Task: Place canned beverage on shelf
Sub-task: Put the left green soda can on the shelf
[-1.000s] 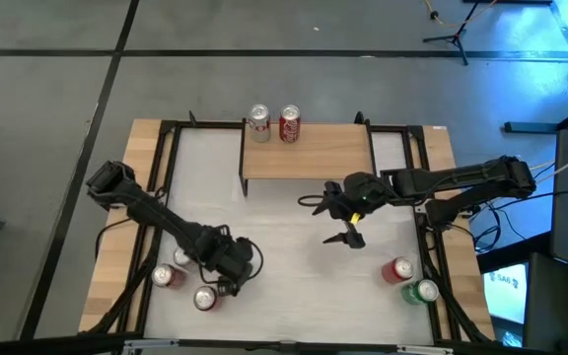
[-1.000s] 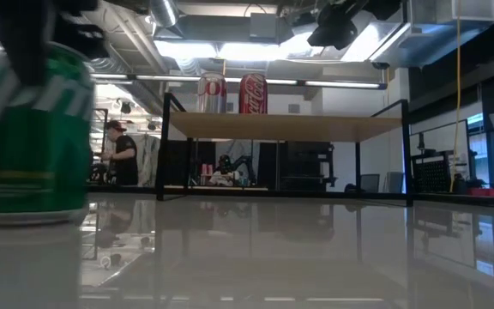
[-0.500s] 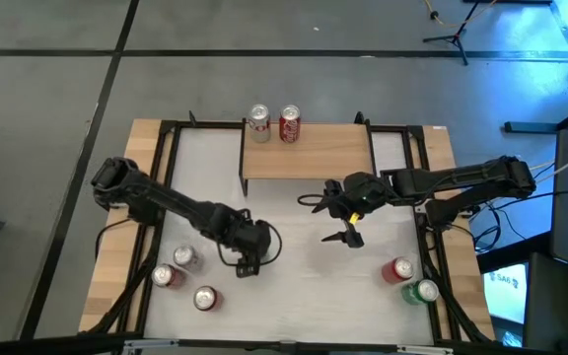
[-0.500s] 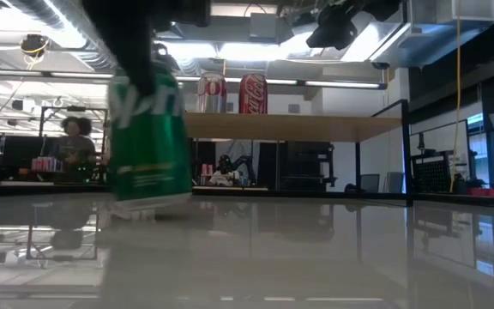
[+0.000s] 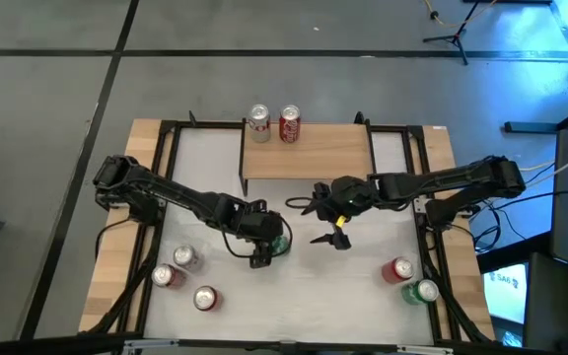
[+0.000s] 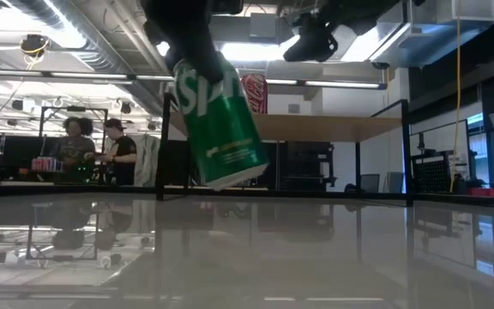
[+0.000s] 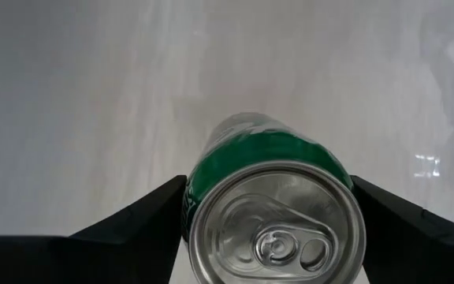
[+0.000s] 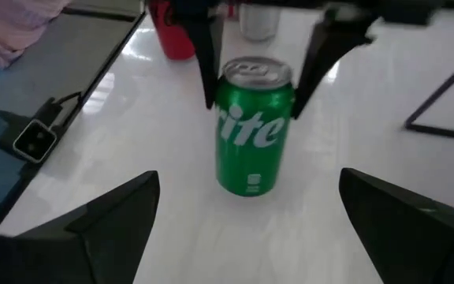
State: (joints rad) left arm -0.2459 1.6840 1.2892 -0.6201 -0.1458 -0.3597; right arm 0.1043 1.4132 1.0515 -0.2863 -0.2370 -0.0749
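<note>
My left gripper (image 5: 267, 248) is shut on a green canned beverage (image 6: 221, 120) over the middle of the white table; the right wrist view shows the can (image 8: 253, 130) between its dark fingers. My right gripper (image 5: 310, 223) hovers open just to the right of the can, with nothing between its fingers. The shelf (image 5: 309, 151), a light wood plank on thin black legs, stands at the table's far side. A silver can (image 5: 258, 120) and a red can (image 5: 290, 122) stand upright at its far left end. My left gripper pinches the green can's upper wall (image 8: 225, 85), just under the rim, between its two fingers (image 7: 152, 214). The fingers come from above, slanting down, one on each side of the can. The can hangs tilted below them, its bottom (image 6: 234, 178) a little clear of the table.
Three cans (image 5: 185, 258) stand at the near left and a red can (image 5: 399, 269) and a green can (image 5: 424, 291) at the near right. Black frame rails (image 5: 171, 158) and wooden side strips (image 5: 116, 247) run along the table's sides. People show in the room beyond.
My left gripper has carried the green can from the near-left cans toward the table's middle, keeping hold of it. The can has risen a little and tipped from upright to tilted. My right gripper has shifted a little toward the table's left, toward the can.
</note>
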